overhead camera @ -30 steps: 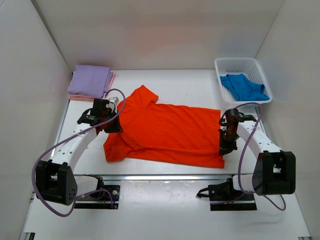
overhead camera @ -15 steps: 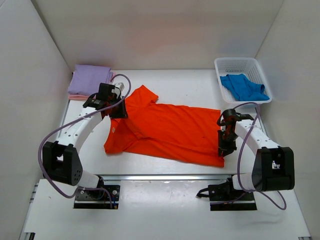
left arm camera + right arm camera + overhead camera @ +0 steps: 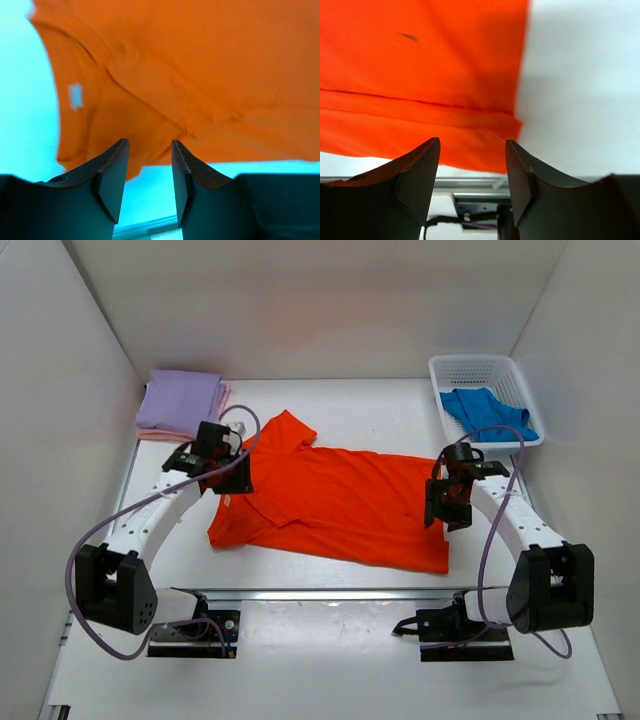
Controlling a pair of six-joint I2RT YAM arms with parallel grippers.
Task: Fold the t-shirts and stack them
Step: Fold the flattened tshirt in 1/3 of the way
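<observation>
Cloth of the orange t-shirt [image 3: 330,505] lies flat in the middle of the table [image 3: 380,410], long axis running left to right, collar end beneath the left gripper [image 3: 148,146] and hem end beneath the right gripper [image 3: 472,144], both with jaws parted and empty.

**Twin white arms, black joints, lilac cabling**

The left arm [image 3: 150,520] and right arm [image 3: 510,515] have smooth white links and boxy black joint housings [image 3: 112,590]. A lavender cable [image 3: 85,550] loops along each arm. The left gripper [image 3: 148,143] and right gripper [image 3: 472,141] have dark, tapered fingers [image 3: 110,175].
</observation>
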